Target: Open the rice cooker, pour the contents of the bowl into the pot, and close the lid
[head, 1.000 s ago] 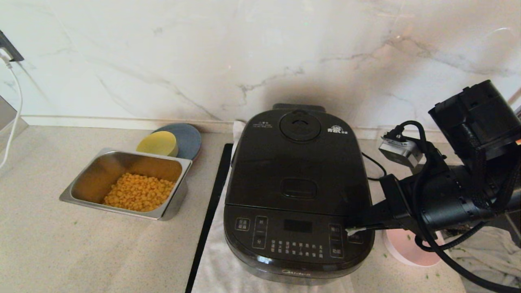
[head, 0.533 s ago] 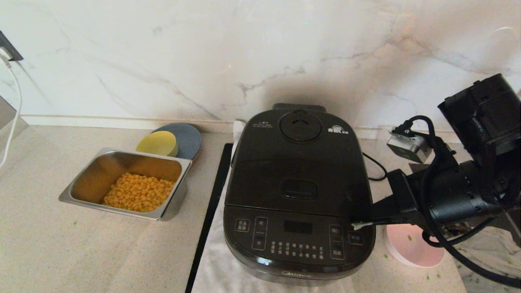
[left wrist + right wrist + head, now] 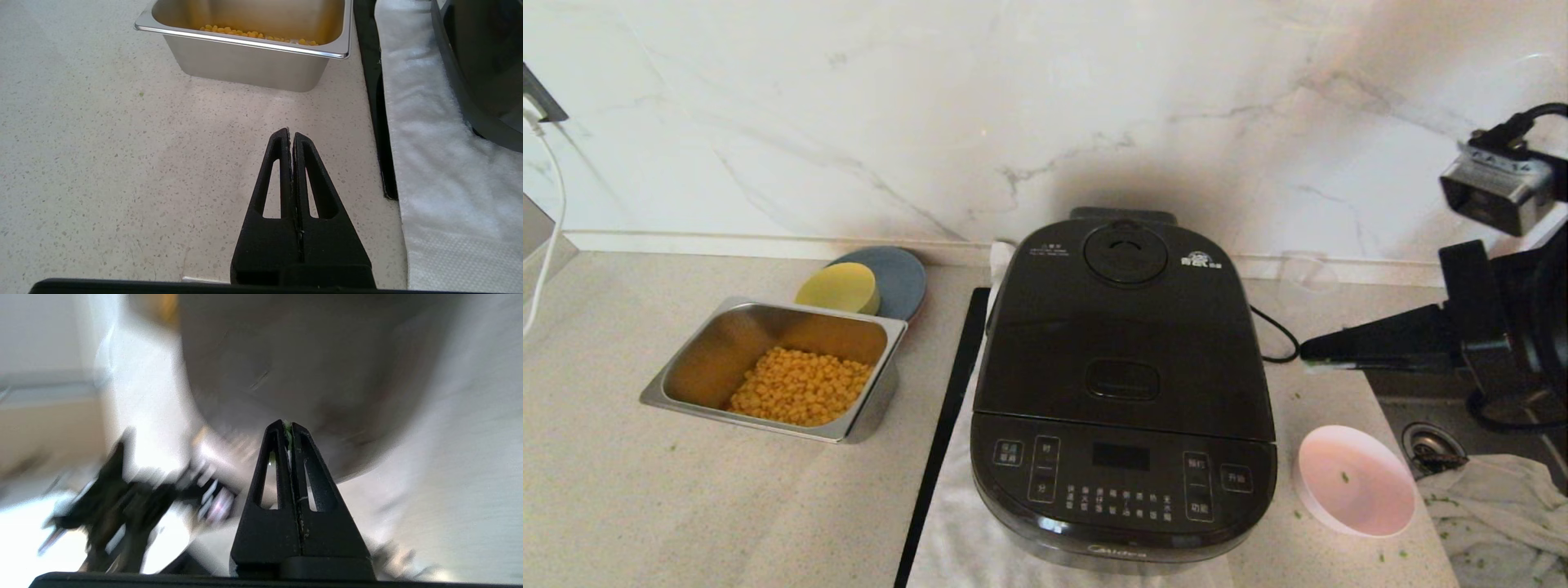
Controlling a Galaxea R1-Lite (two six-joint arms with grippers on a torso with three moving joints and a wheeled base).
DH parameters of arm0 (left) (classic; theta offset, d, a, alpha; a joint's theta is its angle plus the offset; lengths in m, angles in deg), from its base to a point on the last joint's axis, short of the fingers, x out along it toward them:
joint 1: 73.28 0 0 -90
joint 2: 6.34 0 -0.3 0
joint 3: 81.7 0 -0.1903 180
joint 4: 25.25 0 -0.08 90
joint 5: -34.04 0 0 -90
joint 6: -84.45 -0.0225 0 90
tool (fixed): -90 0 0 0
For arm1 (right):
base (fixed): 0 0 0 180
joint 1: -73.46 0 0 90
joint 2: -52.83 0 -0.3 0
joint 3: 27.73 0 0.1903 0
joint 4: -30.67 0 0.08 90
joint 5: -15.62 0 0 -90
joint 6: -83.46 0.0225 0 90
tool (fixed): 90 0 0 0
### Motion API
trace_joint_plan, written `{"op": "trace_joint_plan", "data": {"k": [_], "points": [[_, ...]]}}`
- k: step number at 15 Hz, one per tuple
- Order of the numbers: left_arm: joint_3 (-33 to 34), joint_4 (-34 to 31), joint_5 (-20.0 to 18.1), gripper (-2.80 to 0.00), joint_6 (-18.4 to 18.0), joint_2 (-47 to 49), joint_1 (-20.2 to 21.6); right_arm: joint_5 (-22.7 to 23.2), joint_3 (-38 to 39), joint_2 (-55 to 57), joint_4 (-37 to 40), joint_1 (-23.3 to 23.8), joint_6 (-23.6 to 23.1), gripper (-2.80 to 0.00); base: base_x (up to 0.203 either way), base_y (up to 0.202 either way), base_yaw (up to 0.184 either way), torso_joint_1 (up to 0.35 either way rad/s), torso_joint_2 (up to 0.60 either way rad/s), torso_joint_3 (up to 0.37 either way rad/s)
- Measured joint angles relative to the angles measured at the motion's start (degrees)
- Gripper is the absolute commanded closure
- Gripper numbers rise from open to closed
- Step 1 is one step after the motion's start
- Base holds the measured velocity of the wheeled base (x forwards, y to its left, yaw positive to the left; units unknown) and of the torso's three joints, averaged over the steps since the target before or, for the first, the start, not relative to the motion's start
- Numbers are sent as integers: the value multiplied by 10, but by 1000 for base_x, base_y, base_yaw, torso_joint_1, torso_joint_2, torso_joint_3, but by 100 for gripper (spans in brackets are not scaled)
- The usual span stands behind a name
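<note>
The glossy black rice cooker [image 3: 1123, 457] stands in the middle of the counter with its lid [image 3: 1123, 327] down, so the pot is hidden. The small pink-white bowl [image 3: 1356, 482] sits to the right of the cooker's front corner and holds only a stray green bit [image 3: 1344, 476]. My right gripper [image 3: 1308, 353] hovers right of the cooker, above and behind the bowl. It is shut, with a green scrap stuck between the tips [image 3: 288, 428]. My left gripper [image 3: 290, 134] is shut and empty over bare counter, short of the steel tray [image 3: 245, 41].
A steel tray of corn [image 3: 776, 371], a yellow bowl [image 3: 840, 287] and a blue plate [image 3: 903, 278] sit left of the cooker. A white towel [image 3: 947, 539] and a black strip [image 3: 947, 408] lie under its left side. At right are a sink drain [image 3: 1427, 445] and a crumpled cloth [image 3: 1494, 506].
My right arm has pulled away from the cooker's front right corner, rising and moving right and back. The pink bowl, half covered before, now shows whole.
</note>
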Motion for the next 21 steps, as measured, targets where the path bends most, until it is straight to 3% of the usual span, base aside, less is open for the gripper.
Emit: {"op": "trace_joint_plan", "data": {"k": [5,8,10,14,18,21], "points": [[0,0,0,0,0,0,0,-288,-23,-103,78,7,-43,0,0,0,0,0,0,0],[0,0,0,0,0,0,0,-410,-23,-199,162,45,-63,0,0,0,0,0,0,0],[0,0,0,0,0,0,0,-431,-2,-274,209,109,-95,0,0,0,0,0,0,0],[0,0,0,0,0,0,0,-425,106,-456,230,229,-185,0,0,0,0,0,0,0],[0,0,0,0,0,0,0,-370,265,-641,201,274,-281,0,0,0,0,0,0,0],[0,0,0,0,0,0,0,-333,413,-722,118,283,-342,0,0,0,0,0,0,0]]}}
